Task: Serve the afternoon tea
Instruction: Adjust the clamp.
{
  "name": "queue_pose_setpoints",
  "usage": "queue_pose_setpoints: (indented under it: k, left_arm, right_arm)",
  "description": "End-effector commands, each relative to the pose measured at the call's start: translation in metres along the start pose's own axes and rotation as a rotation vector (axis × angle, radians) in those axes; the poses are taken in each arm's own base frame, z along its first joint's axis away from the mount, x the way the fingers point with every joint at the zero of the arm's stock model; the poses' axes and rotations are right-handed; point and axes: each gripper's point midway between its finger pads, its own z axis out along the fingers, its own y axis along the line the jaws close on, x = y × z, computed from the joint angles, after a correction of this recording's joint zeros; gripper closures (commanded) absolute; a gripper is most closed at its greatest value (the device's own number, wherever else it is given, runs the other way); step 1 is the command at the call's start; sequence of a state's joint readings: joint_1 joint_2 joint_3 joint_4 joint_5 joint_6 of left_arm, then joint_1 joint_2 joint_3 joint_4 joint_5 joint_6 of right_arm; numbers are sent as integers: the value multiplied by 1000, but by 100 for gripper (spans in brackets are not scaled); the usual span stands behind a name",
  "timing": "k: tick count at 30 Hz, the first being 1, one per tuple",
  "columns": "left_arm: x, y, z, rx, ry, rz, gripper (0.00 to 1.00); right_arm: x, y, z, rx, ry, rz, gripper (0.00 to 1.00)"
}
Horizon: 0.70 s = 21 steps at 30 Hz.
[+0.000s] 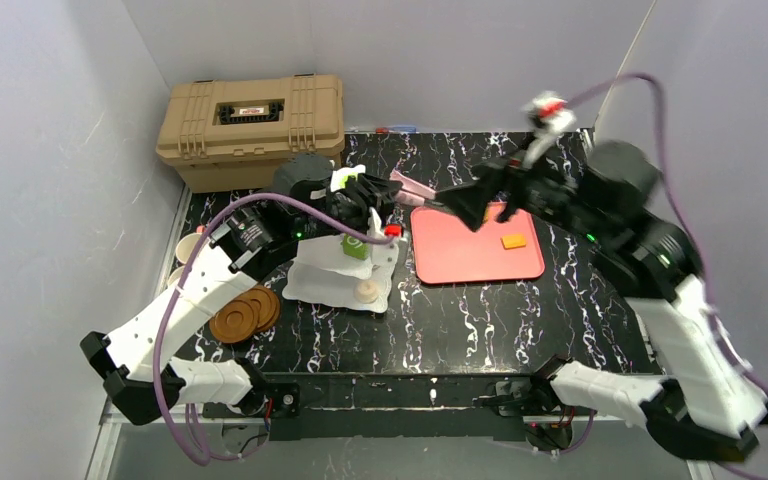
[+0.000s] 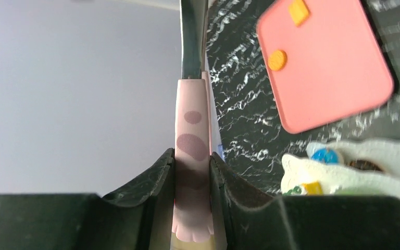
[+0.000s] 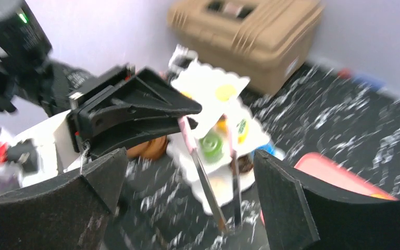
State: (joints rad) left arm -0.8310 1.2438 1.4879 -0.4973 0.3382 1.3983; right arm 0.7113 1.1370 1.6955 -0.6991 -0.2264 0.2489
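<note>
Walls (image 1: 40,150) hem the marbled table (image 1: 480,320); we record left gripper (image 2: 191,156) pinching pink tongs (image 2: 191,120) above the stand (image 1: 345,282), right gripper (image 3: 187,169) spread at the tray's (image 1: 470,262) edge.

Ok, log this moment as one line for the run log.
left tool: shut on pink-handled metal tongs | right tool: open, empty | white tiered stand: toy pastries aboard | flat pink-red tray: two orange pieces

Soft, even light fills the top view: walls bright, faint shadows under the arms, no hard glare on the black table (image 1: 480,320). The right arm (image 1: 615,180) by the table's far right corner is smeared. The right wrist view is blurred mostly toward its edges, perhaps by motion. The left gripper (image 2: 192,172) looks dark, the pink-handled tongs (image 2: 191,135) it pinches fairly sharp.
</note>
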Motion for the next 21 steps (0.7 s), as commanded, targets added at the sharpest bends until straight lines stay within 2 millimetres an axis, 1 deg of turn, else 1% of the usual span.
queue_pose_setpoints:
  k: [1,2,4,8,10,14,15,17,21]
  left_arm:
    - [-10,54,-28,-315,-31,-392,100]
    - [-8,59,-31,-360,-29,-446,100]
    - [-6,67,-36,-424,-32,-531,100]
    - [-5,77,-37,-491,-41,-620,100]
    - [-6,81,-36,-509,-51,-642,100]
    - [-7,89,-34,-529,-57,-691,100]
    - [-8,89,-33,-526,-62,-695,100]
    - [-10,88,-31,-518,-68,-699,100]
    - [-12,83,-28,-500,-70,-700,100]
  right_arm:
    - [-83,-17,-69,196,-509,36,2]
    - [-83,-20,-74,213,-537,50,2]
    - [-78,-24,-73,223,-540,73,2]
    - [-67,-17,-48,145,-489,122,2]
    - [-66,-12,-35,95,-494,146,2]
    - [-55,-15,-8,60,-469,194,1]
    - [-54,-17,-2,55,-472,205,2]
    - [-53,-11,10,-1,-469,216,1]
    - [-59,-9,27,-41,-478,226,1]
